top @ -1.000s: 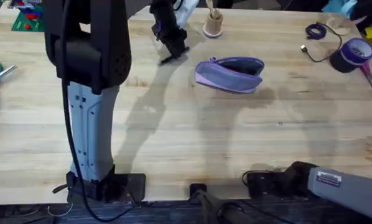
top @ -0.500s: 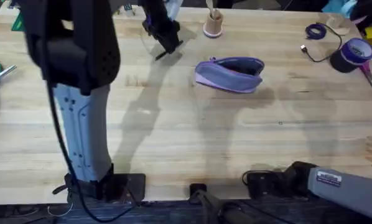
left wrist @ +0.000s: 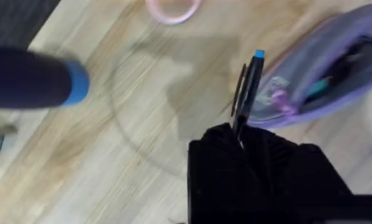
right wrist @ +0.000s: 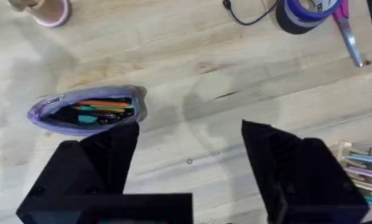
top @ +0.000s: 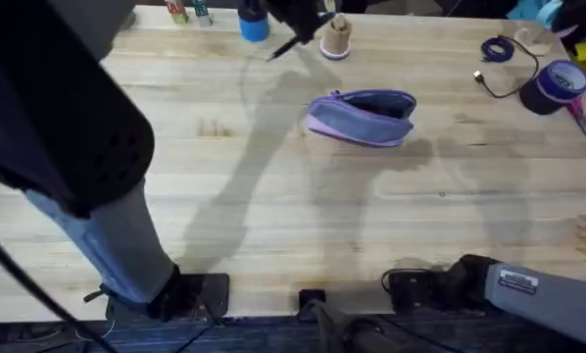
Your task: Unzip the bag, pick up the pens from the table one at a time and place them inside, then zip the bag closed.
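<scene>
With its zipper already drawn back and its mouth gaping, the bag point(top: 362, 117) lies on the tabletop point(top: 273, 206), so the unzipping looks done. Coloured pens, orange and teal among them, lie inside the bag as the right wrist view shows, which suggests part of the loading is finished too. The left gripper point(left wrist: 239, 134) hangs above the tabletop well behind the bag, near the cup and the blue bottle, its fingers closed on a slim dark pen point(left wrist: 247, 87) with a blue end, the pen pointing toward the opening. I judge this pen is on its way in and has yet to be released. What is left after that, as far as can be seen: any pen lying on the tabletop, and zipping the bag closed. The right gripper point(right wrist: 189, 155) hovers near the bag, its fingers spread wide and empty. A small patch at the bag's end carries marks too blurred to read; no other writing is legible
</scene>
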Robot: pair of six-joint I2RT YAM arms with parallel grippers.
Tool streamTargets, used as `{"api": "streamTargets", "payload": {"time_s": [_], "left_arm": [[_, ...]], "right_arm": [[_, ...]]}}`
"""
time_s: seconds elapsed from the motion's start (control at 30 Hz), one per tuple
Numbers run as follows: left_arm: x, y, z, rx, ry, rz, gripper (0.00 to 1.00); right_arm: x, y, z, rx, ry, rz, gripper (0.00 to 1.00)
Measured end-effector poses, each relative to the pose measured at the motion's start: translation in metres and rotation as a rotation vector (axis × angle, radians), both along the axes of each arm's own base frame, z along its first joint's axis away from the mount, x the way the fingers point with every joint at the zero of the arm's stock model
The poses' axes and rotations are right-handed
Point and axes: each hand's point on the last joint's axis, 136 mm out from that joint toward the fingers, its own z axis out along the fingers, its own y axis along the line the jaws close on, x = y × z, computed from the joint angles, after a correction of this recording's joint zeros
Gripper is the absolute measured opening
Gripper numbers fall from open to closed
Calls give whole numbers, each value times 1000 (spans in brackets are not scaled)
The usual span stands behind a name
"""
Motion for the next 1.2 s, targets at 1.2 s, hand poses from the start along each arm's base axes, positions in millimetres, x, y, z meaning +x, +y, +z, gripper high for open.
{"api": "streamTargets", "payload": {"time_s": [1.2], "left_arm": [[-91,-150,-8,-492,-3,-864,44]], "right_arm": [[1,0,1,-1,-4,0,996]]}}
